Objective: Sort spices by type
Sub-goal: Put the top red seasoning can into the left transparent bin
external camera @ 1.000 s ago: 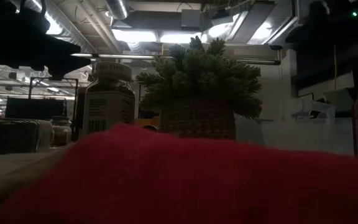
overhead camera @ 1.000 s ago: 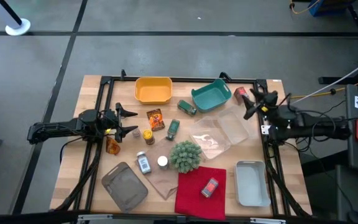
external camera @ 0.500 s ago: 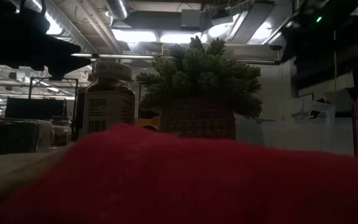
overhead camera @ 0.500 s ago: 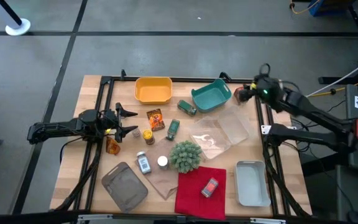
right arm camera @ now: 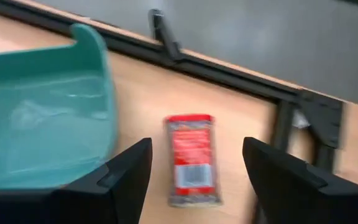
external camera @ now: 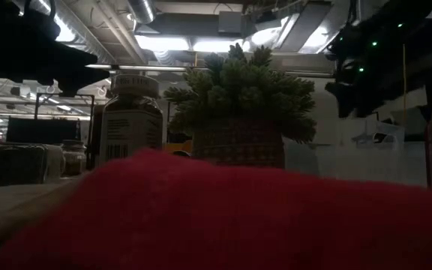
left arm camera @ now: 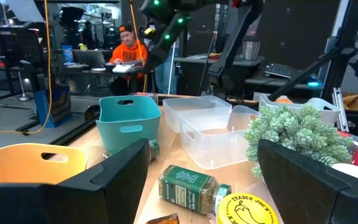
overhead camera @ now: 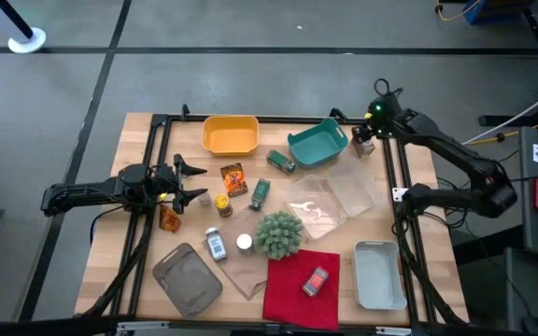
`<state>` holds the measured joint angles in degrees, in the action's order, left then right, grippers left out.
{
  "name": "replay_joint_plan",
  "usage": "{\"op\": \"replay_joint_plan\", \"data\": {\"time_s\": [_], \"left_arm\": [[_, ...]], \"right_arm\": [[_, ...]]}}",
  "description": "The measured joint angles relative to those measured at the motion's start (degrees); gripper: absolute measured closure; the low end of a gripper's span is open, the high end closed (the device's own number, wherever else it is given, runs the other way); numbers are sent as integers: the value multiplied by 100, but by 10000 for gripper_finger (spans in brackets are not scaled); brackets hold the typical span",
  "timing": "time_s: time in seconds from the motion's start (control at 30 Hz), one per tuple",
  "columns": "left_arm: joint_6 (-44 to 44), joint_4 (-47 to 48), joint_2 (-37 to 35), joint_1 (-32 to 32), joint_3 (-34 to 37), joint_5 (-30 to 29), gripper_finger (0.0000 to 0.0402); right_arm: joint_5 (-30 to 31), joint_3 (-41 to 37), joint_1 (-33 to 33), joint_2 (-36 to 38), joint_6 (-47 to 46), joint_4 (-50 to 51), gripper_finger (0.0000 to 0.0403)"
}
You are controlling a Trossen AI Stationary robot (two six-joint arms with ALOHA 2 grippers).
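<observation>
My right gripper (overhead camera: 370,128) hovers open over the table's far right corner. Below it a red tin (right arm camera: 191,159) lies flat on the wood, beside the teal bin (right arm camera: 42,112), and the fingers stand on either side of the tin without touching it. My left gripper (overhead camera: 194,183) waits open at the table's left. Ahead of it are a foil packet (overhead camera: 233,178), a yellow jar (overhead camera: 222,203) and a green jar (left arm camera: 188,186) lying on its side. Another green jar (overhead camera: 281,161), a second packet (overhead camera: 168,217), two clear jars (overhead camera: 215,244) and a red tin (overhead camera: 316,281) on the red cloth are spread about.
An orange bin (overhead camera: 230,135) and the teal bin (overhead camera: 318,143) stand at the far edge. Clear containers (overhead camera: 336,196) sit right of centre, with a pale bin (overhead camera: 378,273) at the near right. A grey tray (overhead camera: 187,278), the plant ball (overhead camera: 278,233) and the red cloth (overhead camera: 292,297) fill the near side. A person (left arm camera: 129,50) sits in the room beyond.
My right arm has swung from the table's right edge toward the far right corner, and its gripper has turned to point down over the red tin there. Nothing on the table has moved.
</observation>
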<state>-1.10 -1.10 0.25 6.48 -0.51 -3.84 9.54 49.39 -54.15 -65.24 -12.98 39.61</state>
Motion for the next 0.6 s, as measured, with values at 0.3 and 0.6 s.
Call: {"op": "replay_joint_plan", "data": {"time_s": [0.3, 0.6], "left_arm": [[-39, 0, 0, 0, 0, 0, 116], [-42, 0, 0, 0, 0, 0, 116]], "right_arm": [[-68, -12, -79, -744, 272, 39, 152], [-119, 42, -288, -1374, 301, 34, 152]]}}
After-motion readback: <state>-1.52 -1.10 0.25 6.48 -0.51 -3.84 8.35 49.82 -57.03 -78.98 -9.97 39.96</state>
